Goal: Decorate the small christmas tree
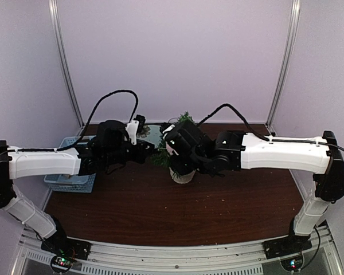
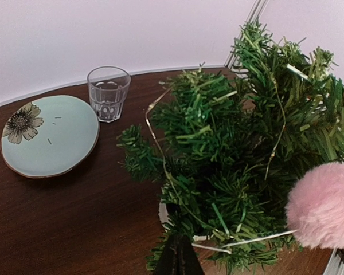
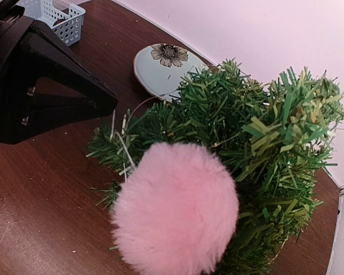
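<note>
1. Seeing tree (image 1: 184,120) standing upright in its white pot (image 1: 182,175), mid-counter (image 1: 160,212), directly between the two arms.
2. Reading left pincer (image 2: 178,255) as clenched, fingers pressed together low at the tree's left side; pompom's white string running toward that tip, so judging it pinched there. Exact contact too small to confirm.
3. Not seeing right pincer (image 1: 171,148) fingers at all in its wrist view: pink pompom (image 3: 175,209) filling the spot where they would be. Judging the pompom gripped, since hanging off the counter against the foliage.
4. Key geometry: tree lying just ahead of the pompom and slightly right in the right wrist view, branches touching or nearly touching the fluff. Trunk axis vertical, pompom sitting roughly mid-height on the side facing the right arm.
5. Right arm being the one carrying the ornament, so the placing falling to it; next move likely needing a short push straight into the branches before letting go.
6. Risk: nudging the pot sideways, or snagging the wire while pushing in.
7. Plate (image 2: 46,137) and glass cup (image 2: 108,94) sitting behind the tree, well apart from it, not involved.
</note>
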Controlling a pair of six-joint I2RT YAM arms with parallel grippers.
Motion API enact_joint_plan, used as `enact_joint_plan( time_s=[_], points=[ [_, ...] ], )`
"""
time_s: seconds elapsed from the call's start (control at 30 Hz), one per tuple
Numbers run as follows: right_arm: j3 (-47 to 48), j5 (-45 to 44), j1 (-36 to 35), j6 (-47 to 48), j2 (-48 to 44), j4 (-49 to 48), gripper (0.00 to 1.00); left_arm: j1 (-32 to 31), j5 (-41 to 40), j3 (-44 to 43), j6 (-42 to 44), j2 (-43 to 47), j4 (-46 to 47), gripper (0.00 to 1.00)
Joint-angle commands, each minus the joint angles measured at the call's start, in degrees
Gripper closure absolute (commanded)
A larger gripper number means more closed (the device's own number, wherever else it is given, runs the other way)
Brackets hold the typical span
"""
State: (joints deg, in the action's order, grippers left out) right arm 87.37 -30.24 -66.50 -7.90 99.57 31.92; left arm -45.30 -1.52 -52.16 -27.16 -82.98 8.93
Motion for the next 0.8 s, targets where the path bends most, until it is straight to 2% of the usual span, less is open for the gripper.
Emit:
enact_joint_plan(
  time_s=[0.0, 0.77],
  points=[
    [-1.2, -1.0, -0.1, -0.5, -2.0, 0.5, 1.00, 0.8, -0.9, -0.8, -0.8, -1.0, 1.0, 1.00],
    [-1.6, -1.0, -0.1, -0.5, -2.9, 0.3, 1.00, 1.4, 0.8, 0.3, -1.2, -0.5, 3.1, 1.00]
  ],
)
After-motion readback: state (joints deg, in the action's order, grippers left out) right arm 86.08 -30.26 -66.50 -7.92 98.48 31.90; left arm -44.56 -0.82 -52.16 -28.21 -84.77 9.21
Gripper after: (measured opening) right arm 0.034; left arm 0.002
